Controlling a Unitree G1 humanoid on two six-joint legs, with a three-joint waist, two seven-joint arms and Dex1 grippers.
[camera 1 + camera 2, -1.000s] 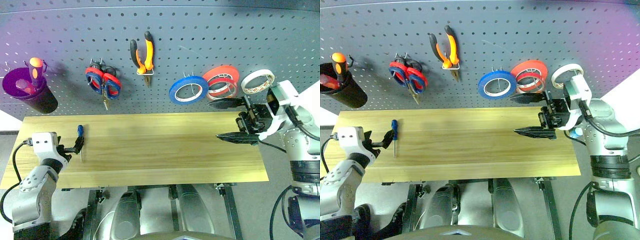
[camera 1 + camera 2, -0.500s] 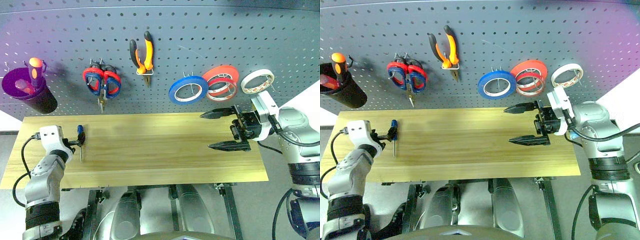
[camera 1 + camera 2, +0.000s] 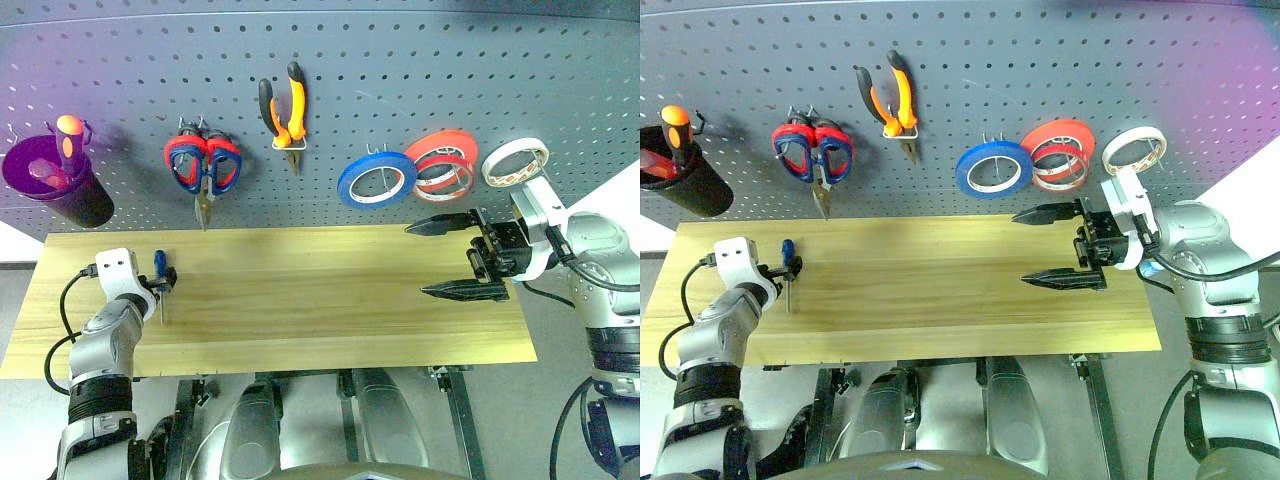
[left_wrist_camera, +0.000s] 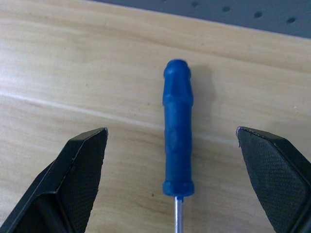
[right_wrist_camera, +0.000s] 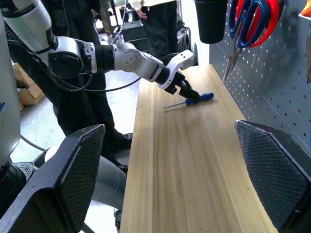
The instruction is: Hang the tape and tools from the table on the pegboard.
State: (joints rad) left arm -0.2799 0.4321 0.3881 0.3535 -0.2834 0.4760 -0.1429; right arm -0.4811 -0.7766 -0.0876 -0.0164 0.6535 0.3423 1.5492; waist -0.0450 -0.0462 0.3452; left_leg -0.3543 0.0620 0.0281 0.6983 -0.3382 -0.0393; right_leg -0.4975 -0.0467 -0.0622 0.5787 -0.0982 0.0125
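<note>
Grey pegboard already carries the pliers, scissors and blue tape above the wooden table. From the head views, the right gripper hangs wide apart over the table's right side. Left wrist view: the left gripper straddles the blue-handled screwdriver, fingers spread, not touching it.

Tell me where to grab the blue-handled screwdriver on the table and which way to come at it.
Grip the blue-handled screwdriver across its thick handle, coming from above. It lies flat on the table, and the open left gripper already straddles the handle; the thin steel shaft offers less hold.
</note>
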